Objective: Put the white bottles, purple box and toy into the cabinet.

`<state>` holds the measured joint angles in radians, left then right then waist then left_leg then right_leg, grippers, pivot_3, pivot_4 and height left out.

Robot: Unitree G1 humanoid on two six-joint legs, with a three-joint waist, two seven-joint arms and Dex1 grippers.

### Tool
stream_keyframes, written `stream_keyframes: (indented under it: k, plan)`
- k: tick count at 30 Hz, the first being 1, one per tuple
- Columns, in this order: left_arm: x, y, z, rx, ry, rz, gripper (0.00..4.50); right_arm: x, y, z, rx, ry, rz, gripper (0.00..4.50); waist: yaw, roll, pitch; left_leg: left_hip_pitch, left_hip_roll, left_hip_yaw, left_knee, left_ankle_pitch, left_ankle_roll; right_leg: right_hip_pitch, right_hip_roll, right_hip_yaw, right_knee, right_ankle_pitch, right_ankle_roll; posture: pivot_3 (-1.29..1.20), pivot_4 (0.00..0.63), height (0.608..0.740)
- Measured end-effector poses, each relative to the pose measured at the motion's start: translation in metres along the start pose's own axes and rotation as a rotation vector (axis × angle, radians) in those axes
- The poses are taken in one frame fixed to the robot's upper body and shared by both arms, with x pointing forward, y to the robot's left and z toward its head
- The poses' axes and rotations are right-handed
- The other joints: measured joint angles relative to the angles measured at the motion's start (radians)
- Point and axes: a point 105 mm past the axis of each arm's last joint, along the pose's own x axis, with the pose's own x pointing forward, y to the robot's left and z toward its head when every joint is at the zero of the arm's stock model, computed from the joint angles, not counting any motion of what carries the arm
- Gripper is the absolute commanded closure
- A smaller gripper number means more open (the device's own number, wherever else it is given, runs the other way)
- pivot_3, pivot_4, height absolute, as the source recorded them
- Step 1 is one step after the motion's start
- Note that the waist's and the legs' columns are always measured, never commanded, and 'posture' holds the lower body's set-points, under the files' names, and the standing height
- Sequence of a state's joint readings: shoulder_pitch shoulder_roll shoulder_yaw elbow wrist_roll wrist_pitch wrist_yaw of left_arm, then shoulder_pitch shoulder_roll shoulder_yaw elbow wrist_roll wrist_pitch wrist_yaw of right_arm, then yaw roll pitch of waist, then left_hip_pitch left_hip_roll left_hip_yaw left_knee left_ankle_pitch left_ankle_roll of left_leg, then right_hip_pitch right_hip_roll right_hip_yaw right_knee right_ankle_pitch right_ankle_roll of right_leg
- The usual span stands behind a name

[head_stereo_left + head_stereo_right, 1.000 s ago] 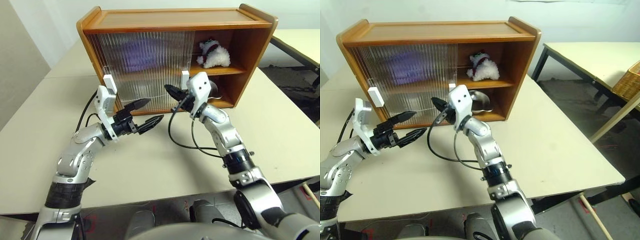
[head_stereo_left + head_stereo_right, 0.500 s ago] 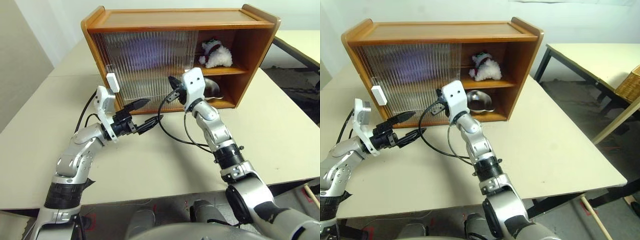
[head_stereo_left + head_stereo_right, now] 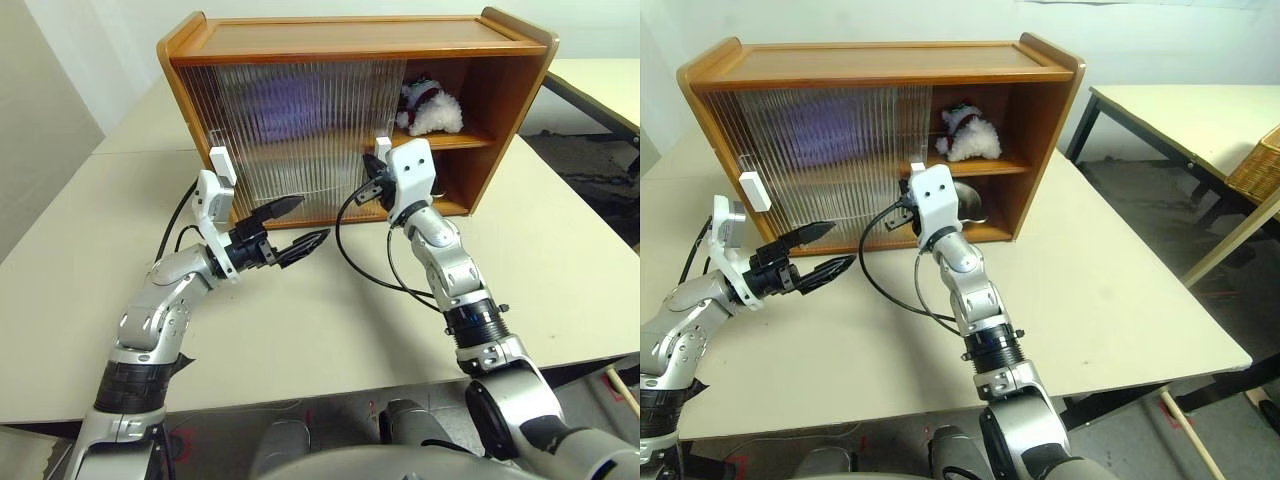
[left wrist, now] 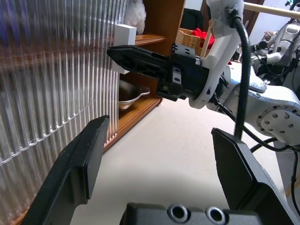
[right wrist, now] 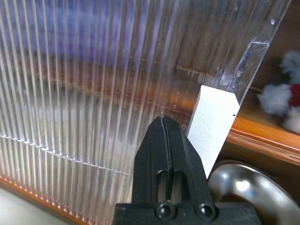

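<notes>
On the beige table (image 3: 330, 330), the right gripper (image 5: 163, 126) was pressed together beside the cabinet's (image 3: 350, 40) white door handle (image 5: 213, 124); the left gripper (image 3: 298, 225) stood wide apart, empty. The toy (image 3: 430, 108) sat on the upper shelf.

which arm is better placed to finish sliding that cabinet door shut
Right. Its shut gripper sits right beside the door's white handle, with the toy section not yet covered. The left gripper hangs open above the table, apart from the door.
</notes>
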<state>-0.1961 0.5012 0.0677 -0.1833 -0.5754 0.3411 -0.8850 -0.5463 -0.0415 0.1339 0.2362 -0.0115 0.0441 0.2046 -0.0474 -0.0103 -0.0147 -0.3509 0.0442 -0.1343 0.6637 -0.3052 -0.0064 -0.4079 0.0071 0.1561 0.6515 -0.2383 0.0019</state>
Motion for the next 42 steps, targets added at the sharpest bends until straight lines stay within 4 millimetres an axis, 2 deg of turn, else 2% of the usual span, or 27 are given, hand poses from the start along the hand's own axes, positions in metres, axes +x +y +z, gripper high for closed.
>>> stream_keyframes:
  k: [13, 23, 32, 38, 42]
  plan:
    - [0.001, -0.001, -0.001, -0.005, -0.002, -0.008, 0.0, -0.01, -0.04, -0.005, -0.062, 0.037, -0.173, 4.48, -0.003, 0.0, 0.0, 0.0, 0.0, 0.0, 0.001, 0.001, 0.0, 0.0, 0.0, 0.0, 0.0, 0.002, 0.004, -0.1, 0.0, 0.74]
    - [0.004, -0.001, 0.0, -0.005, -0.006, -0.018, 0.0, -0.026, -0.08, -0.009, -0.088, 0.059, -0.328, 4.48, -0.011, 0.0, 0.0, 0.0, 0.0, -0.001, 0.001, 0.001, 0.0, 0.0, 0.0, 0.001, 0.0, 0.002, 0.007, -0.11, 0.0, 0.74]
    - [0.004, -0.001, -0.002, -0.008, -0.003, -0.021, 0.0, -0.045, -0.117, -0.024, -0.111, 0.121, -0.442, 4.48, -0.013, 0.0, 0.0, 0.0, 0.0, -0.001, 0.001, 0.001, 0.0, 0.0, 0.0, 0.002, -0.001, 0.002, 0.013, -0.11, 0.0, 0.74]
    - [0.004, -0.001, -0.002, -0.008, -0.003, -0.022, 0.0, -0.051, -0.132, -0.033, -0.136, 0.15, -0.486, 4.48, -0.018, 0.0, 0.0, 0.0, 0.0, -0.001, 0.001, 0.001, 0.0, 0.0, 0.0, 0.002, -0.001, 0.002, 0.016, -0.11, 0.0, 0.74]
    - [0.004, -0.001, -0.002, -0.009, -0.003, -0.022, 0.0, -0.05, -0.134, -0.035, -0.142, 0.144, -0.487, 4.48, -0.017, 0.0, 0.0, 0.0, 0.001, -0.001, 0.001, 0.001, 0.0, 0.0, 0.0, 0.002, -0.001, 0.002, 0.017, -0.12, 0.0, 0.74]
